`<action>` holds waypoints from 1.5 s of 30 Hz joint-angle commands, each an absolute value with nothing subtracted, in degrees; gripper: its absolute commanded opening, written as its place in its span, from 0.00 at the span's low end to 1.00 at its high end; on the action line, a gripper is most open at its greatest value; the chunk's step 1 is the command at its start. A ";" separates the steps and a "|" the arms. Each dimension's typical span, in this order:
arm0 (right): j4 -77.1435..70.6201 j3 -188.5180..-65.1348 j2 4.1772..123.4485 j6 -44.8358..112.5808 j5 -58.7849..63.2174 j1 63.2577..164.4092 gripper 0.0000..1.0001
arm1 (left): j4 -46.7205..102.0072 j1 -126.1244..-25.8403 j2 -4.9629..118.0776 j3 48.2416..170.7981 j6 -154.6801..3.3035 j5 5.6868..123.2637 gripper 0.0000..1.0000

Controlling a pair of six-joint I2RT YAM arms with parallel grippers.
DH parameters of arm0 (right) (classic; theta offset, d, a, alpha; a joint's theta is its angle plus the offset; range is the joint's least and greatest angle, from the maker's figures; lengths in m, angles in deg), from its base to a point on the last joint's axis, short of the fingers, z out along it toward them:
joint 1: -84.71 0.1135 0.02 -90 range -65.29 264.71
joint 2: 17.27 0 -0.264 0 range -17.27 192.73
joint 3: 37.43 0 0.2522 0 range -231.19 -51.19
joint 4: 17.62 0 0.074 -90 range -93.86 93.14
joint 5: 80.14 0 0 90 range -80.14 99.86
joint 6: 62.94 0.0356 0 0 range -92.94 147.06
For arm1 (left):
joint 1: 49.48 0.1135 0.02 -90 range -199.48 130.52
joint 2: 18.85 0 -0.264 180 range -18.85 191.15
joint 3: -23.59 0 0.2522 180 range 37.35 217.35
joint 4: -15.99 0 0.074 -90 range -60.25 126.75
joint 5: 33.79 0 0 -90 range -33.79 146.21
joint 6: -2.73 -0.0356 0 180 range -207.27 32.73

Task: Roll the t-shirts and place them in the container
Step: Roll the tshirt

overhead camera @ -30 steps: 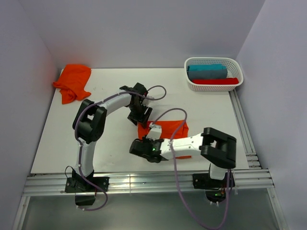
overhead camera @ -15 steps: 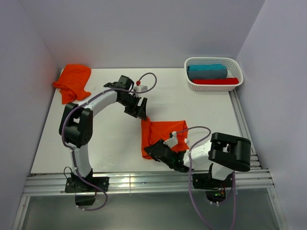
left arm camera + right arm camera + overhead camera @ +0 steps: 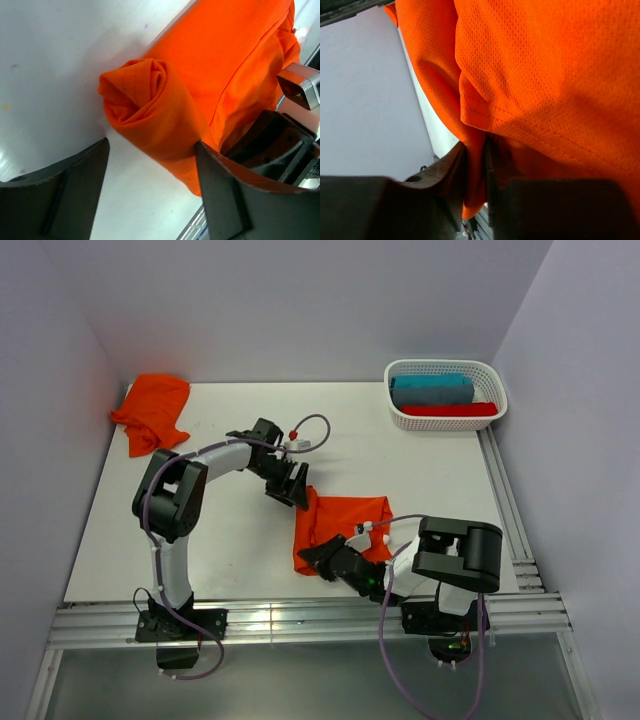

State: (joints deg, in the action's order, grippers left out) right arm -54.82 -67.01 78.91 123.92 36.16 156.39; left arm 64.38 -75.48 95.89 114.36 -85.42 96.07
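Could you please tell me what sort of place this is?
Likely a robot test cell, not a home: two arms bolted to rails at a white table, plain walls close around it, and a basket of folded cloth.

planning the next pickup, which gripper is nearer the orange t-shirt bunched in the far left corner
Left. The left gripper sits open at the far corner of the middle t-shirt, toward the corner t-shirt. The right gripper pinches the middle t-shirt's near edge, farther away.
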 commanded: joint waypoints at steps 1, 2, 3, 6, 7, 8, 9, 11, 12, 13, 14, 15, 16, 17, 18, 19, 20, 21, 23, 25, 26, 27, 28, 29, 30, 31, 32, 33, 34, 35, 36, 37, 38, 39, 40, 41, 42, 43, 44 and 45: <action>-51.93 -64.99 81.34 123.56 32.71 157.30 0.29 | 61.39 -77.34 97.60 114.43 -83.32 95.24 0.74; -52.28 -64.73 81.35 123.39 32.36 157.30 0.33 | 61.91 -77.87 98.04 115.65 -82.53 93.93 0.63; -52.28 -64.38 81.08 123.04 32.27 157.30 0.38 | 63.22 -78.22 98.83 116.27 -82.43 93.48 0.57; -48.08 -64.20 78.63 121.99 32.27 157.22 0.54 | 63.76 -79.28 98.58 116.98 -82.17 90.06 0.38; -45.80 -64.55 76.18 121.72 32.79 157.30 0.61 | 64.11 -79.89 98.57 117.24 -82.34 89.36 0.35; -39.95 -64.90 74.77 121.54 33.14 157.22 0.64 | 64.72 -80.07 98.57 117.94 -82.96 88.22 0.28; -36.67 -66.12 73.19 120.84 33.67 157.22 0.65 | 65.25 -80.24 98.75 118.38 -83.31 88.12 0.25; -27.35 -67.36 68.44 120.75 34.99 157.30 0.67 | 66.92 -80.42 99.01 119.44 -84.10 87.15 0.14; -24.97 -68.15 65.47 120.92 35.43 157.30 0.67 | 67.36 -80.42 98.93 119.61 -84.45 86.11 0.10; -22.95 -68.33 64.05 120.93 35.78 157.22 0.67 | 67.80 -80.42 99.01 119.79 -84.80 85.40 0.04; -18.32 -68.77 62.73 121.10 36.48 157.22 0.67 | 68.06 -80.51 98.84 120.14 -85.33 83.57 0.01; -15.84 -68.94 60.62 121.19 36.66 157.04 0.67 | 68.33 -80.51 98.58 120.32 -85.68 83.11 0.00; -13.72 -69.21 59.73 121.28 36.84 156.87 0.66 | 68.59 -80.42 98.57 120.49 -86.03 82.41 0.00; -10.57 -69.21 58.94 121.28 36.58 156.26 0.66 | 68.42 -80.42 98.14 120.58 -86.21 81.45 0.00; -9.58 -69.04 57.45 121.28 36.31 155.90 0.64 | 68.42 -80.51 97.87 120.58 -86.13 80.66 0.00; -8.87 -68.86 56.74 121.19 36.40 155.55 0.64 | 68.94 -80.51 97.96 120.84 -86.47 80.56 0.00; -7.21 -68.60 55.95 121.28 36.40 155.20 0.63 | 68.95 -80.51 98.04 120.93 -86.30 80.47 0.00; -6.24 -68.51 54.99 121.28 36.40 154.76 0.62 | 69.03 -80.51 98.05 120.93 -86.30 80.38 0.00; -4.31 -68.59 54.54 120.40 36.14 153.88 0.60 | 69.03 -80.51 98.22 121.20 -86.21 80.30 0.00; -4.30 -68.33 55.15 119.43 34.91 151.51 0.56 | 69.03 -80.51 98.40 121.72 -86.13 80.38 0.00; -4.56 -68.07 55.59 118.39 34.47 150.63 0.54 | 69.38 -80.51 98.48 121.99 -86.04 80.47 0.00; -4.73 -68.07 56.38 118.03 33.94 149.84 0.53 | 69.56 -80.51 98.66 122.34 -86.04 80.56 0.00; -5.26 -68.07 56.73 117.50 33.68 148.44 0.52 | 69.82 -80.42 98.84 123.04 -86.21 80.73 0.00; -5.61 -68.07 57.69 116.28 33.41 147.64 0.51 | 70.09 -80.51 98.92 123.39 -86.13 80.56 0.00; -6.14 -68.07 58.22 115.48 32.98 146.77 0.48 | 70.26 -80.51 98.92 123.74 -86.04 80.39 0.00; -7.27 -68.24 58.58 114.52 32.19 144.76 0.47 | 70.44 -80.42 99.01 124.44 -86.30 80.30 0.00; -7.72 -68.42 59.54 112.33 31.66 143.60 0.46 | 71.14 -80.42 99.27 124.80 -86.30 80.21 0.00; -7.81 -68.85 60.07 111.09 31.13 142.64 0.45 | 71.40 -80.51 99.45 125.15 -86.39 80.30 0.00; -7.12 -70.16 60.68 109.95 30.52 140.54 0.44 | 71.76 -80.42 99.71 125.94 -86.56 80.12 0.00; -6.41 -71.05 61.21 107.94 30.51 139.73 0.44 | 72.11 -80.51 100.15 126.29 -86.56 79.95 0.00; -5.71 -71.84 62.44 107.13 30.42 139.03 0.44 | 72.37 -80.51 100.42 126.56 -86.65 79.77 0.00; -4.57 -73.24 62.88 105.65 30.16 138.07 0.43 | 72.46 -80.51 100.77 127.08 -86.48 79.42 0.00; -4.30 -74.04 63.15 105.02 30.42 137.88 0.43 | 72.55 -80.42 100.94 127.35 -86.48 78.55 0.00; -2.99 -74.65 63.15 104.67 30.86 137.88 0.42 | 72.72 -80.42 101.21 127.79 -86.22 78.10 0.00; -1.85 -75.53 62.98 104.23 30.86 137.97 0.43 | 72.90 -80.51 101.30 127.96 -86.04 77.75 0.00; -1.05 -76.06 62.45 104.14 31.30 138.58 0.43 | 73.08 -80.51 101.91 128.23 -85.86 77.23 0.00; 0.09 -76.67 62.01 104.22 31.82 139.11 0.46 | 73.43 -80.42 102.09 128.84 -85.51 76.18 0.00; 2.80 -78.42 61.84 104.40 32.26 139.89 0.48 | 73.78 -80.51 102.52 129.11 -85.34 75.73 0.00; 4.30 -79.48 61.75 104.58 33.23 141.64 0.51 | 73.95 -80.60 102.70 129.46 -85.25 74.77 0.00; 5.88 -80.71 61.75 104.75 33.67 142.53 0.52 | 74.22 -80.68 102.79 129.72 -85.07 74.24 0.00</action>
State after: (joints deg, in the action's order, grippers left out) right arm -6.99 -78.35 61.32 107.85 29.93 140.02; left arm 72.49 -80.57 101.33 127.67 -84.61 79.26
